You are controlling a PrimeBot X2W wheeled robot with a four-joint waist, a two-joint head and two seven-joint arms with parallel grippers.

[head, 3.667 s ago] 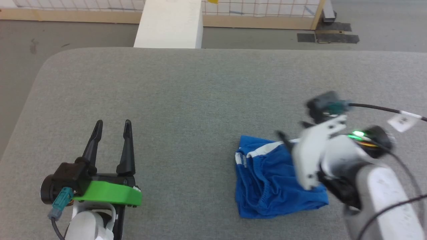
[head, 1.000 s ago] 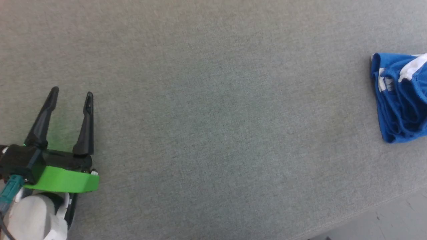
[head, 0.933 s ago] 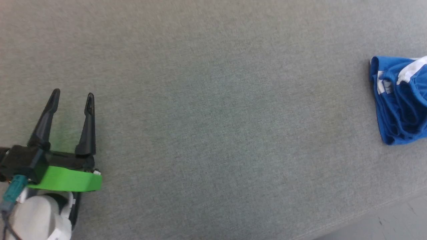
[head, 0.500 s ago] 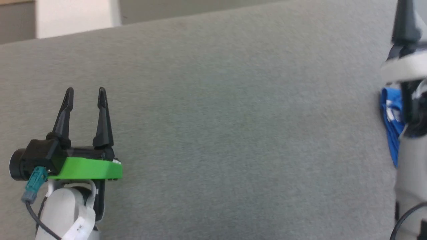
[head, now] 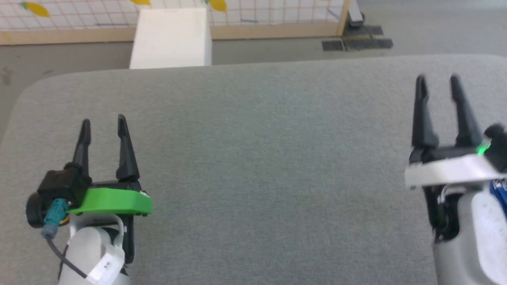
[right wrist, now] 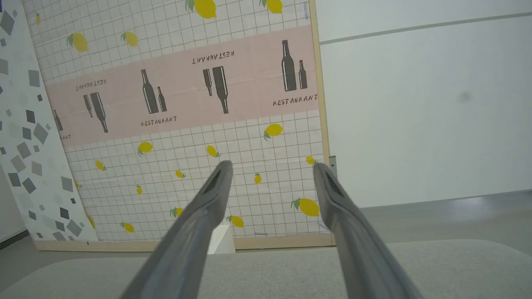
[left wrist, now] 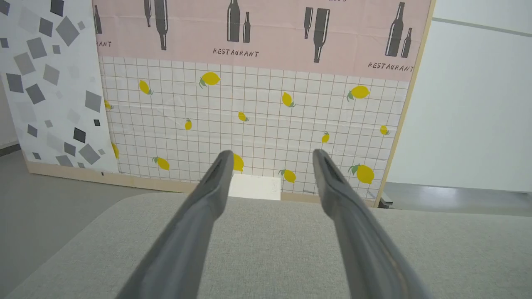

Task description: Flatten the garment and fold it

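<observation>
Garment (head: 501, 192) — behind right end effector (head: 437, 79)

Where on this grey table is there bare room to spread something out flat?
The widest bare stretch of the table lies between the left gripper and the right gripper, running to the far edge. It is crowded at the right edge, where the garment shows behind the right arm.

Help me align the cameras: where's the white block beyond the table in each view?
Head view: white block at top, left of centre.
Left wrist view: white block at centre, above the table's far edge.
Right wrist view: white block low, left of centre.
Shared landmark: the lemon-print panel behind it.
</observation>
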